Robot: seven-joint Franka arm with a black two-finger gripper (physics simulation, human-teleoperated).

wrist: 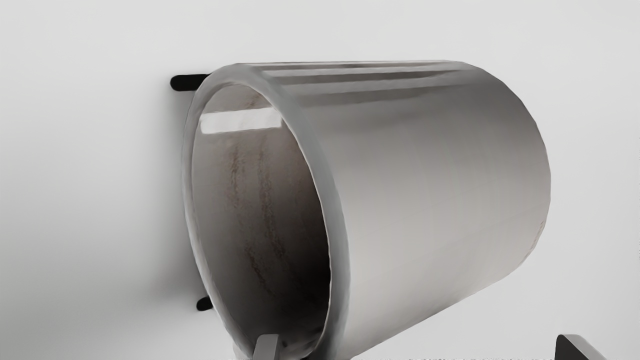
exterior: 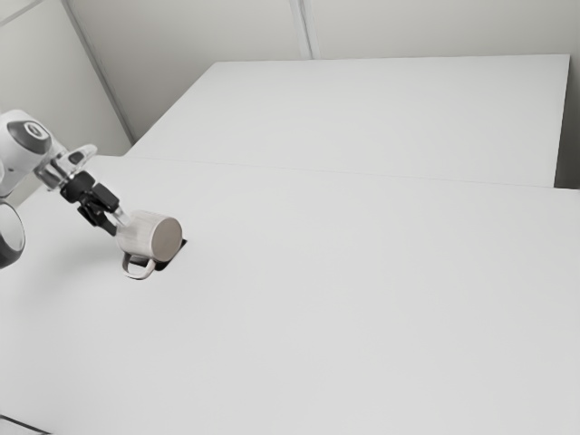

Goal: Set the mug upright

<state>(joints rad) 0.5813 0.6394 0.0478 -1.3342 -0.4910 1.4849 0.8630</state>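
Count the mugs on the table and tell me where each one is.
1: the mug is on its side at the table, toward the exterior view's left, with the gripper at its mouth end.

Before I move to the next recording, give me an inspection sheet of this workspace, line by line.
surface: smooth, pale table with a thin seam
job's things: mug lying on its side, mouth toward the arm, base toward the exterior view's right; not upright
clutter: flat black piece partly hidden by the mug; what it is, I cannot tell
grippers: end effector open at the mug's mouth end, fingers wide apart
cables: thin dark line at the exterior view's lower left, possibly a cable
surroundings: pale walls with seams
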